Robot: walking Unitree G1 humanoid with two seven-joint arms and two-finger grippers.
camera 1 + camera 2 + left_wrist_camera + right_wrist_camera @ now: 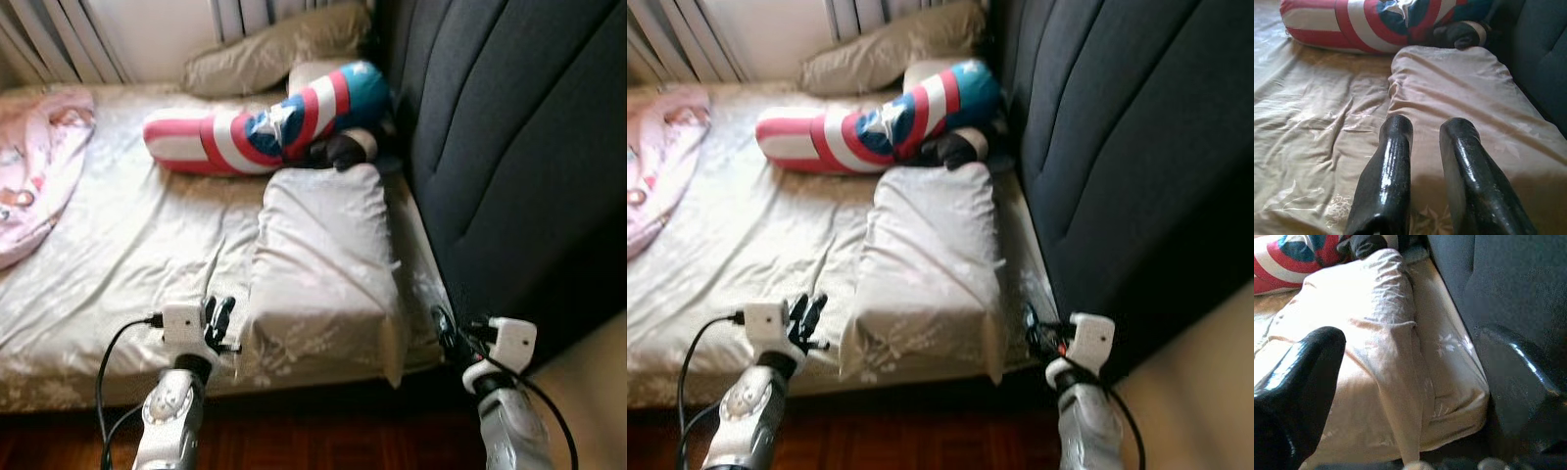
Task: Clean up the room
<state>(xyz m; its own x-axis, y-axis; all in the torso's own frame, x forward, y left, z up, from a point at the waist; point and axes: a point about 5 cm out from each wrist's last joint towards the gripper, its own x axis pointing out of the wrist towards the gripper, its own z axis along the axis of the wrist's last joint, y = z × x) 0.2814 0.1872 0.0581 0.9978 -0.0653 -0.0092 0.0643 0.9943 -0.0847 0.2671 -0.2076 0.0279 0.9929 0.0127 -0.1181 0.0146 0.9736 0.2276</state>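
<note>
Bed (118,255) with a beige patterned sheet takes up most of the head views, dark upholstered headboard (509,147) running along its 3 o'clock side. Long beige pillow (323,264) lies lengthwise near the headboard edge, its near end at the mattress front edge. At 12 o'clock from that pillow, a red-white-blue striped bolster with a star (265,122) lies across the bed, touching the pillow's far end; a small dark item (345,149) is tucked between bolster and headboard, can't tell what it is. Second beige pillow (274,49) sits further back at 12 o'clock against the wall. Pink blanket (34,166) bunched at 9 o'clock on the bed's far left. Left gripper (221,323) is at the front edge of the bed, just beside the long pillow's near left corner, at about 7 o'clock from the pillow; fingers (1386,181) sit a little apart with nothing between them, tips over the pillow's edge in the left wrist view. Right gripper (446,328) is at 5 o'clock from the pillow, low by the gap between mattress corner and headboard; its fingers (1298,382) are spread wide, holding nothing. Dark wood floor (323,441) below the bed at 6 o'clock.
</note>
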